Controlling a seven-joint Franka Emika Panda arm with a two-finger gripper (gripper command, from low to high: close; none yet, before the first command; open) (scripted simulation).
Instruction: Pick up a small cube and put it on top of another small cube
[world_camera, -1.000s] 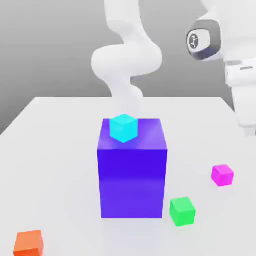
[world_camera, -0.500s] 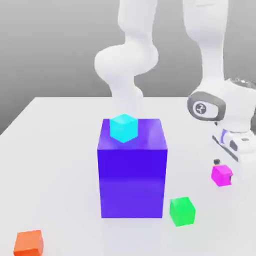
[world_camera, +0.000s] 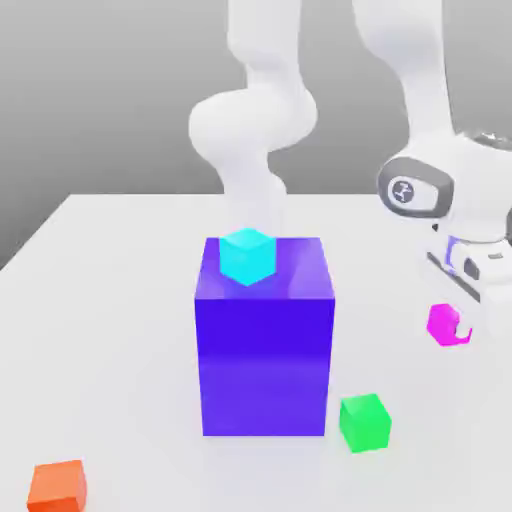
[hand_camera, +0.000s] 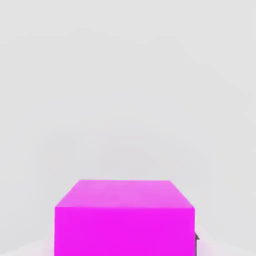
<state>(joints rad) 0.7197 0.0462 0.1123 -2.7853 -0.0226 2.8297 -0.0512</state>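
Over at the exterior view's right, the gripper (world_camera: 452, 322) hangs from the white arm (world_camera: 425, 90) with its fingers pinched on the magenta cube (world_camera: 443, 324). That cube looks raised a little off the white table (world_camera: 110, 300) and turned at an angle, though the gap beneath it is hard to judge. The hand view shows the magenta cube (hand_camera: 124, 217) close up, sitting squarely between the fingers with bare table beyond it.

So the grasp looks made, and the step in hand is the lift and carry. The green cube (world_camera: 364, 421), the one to be stacked upon, rests on the table toward the near edge, just beside the lower corner of the big blue block (world_camera: 264, 340) and well apart from the held cube. A cyan cube (world_camera: 247, 255) sits on top of the blue block, and an orange cube (world_camera: 56, 486) lies far off at the exterior view's left; neither is part of this job.

The next move calls for raising the magenta cube clear, travelling toward the green one while keeping off the blue block's side, then lining up the faces before lowering. Since both cubes are small and about the same size, a slight offset or a twisted wrist could leave the upper one overhanging or tip it off on release.
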